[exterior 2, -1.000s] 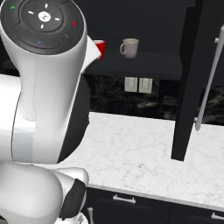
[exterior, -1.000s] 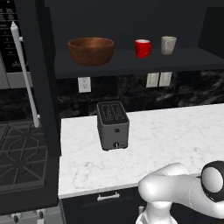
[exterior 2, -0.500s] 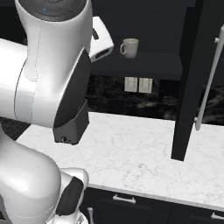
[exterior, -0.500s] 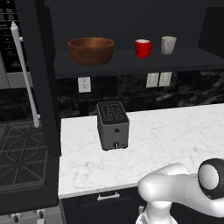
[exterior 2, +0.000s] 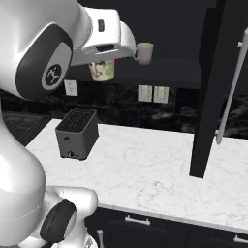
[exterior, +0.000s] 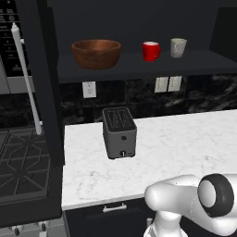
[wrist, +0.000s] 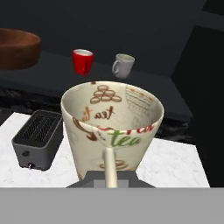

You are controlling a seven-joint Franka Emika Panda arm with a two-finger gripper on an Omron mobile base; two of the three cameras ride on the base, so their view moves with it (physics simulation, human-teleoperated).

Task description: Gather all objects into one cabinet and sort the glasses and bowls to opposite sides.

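Here, cream mug (wrist: 111, 129) w/ brown and green "tea" lettering, held up in mid-air in front of the black cabinet (exterior: 139, 65), rim toward the hand camera, handle at 6 o'clock. Gripper (exterior 2: 102, 62) closed on the mug from above; fingertips hidden behind the cup in hand view, mug hanging just under the white hand in right base view. Above the white marble counter (exterior 2: 145, 169), not touching it, level w/ the shelf edge.

On the dark shelf, per left base view: brown wooden bowl (exterior: 96, 53) at 9 o'clock end, upright; red mug (exterior: 150, 51) and grey mug (exterior: 177, 47) toward 3 o'clock, side by side but apart, well clear of the bowl. In hand view, red mug at 11 o'clock of the held cup, grey mug at 12, bowl cut off at the frame's 9 o'clock edge.

Below, grey toaster (exterior: 120, 133) standing on the counter, at 8 o'clock of the held mug in hand view. Cabinet door (exterior 2: 213, 92) open, edge-on, w/ long white bar handle (exterior 2: 230, 94) at 3 o'clock of right base view. Stove grates (exterior: 21, 162) at 8 o'clock of left base view, beside the counter.
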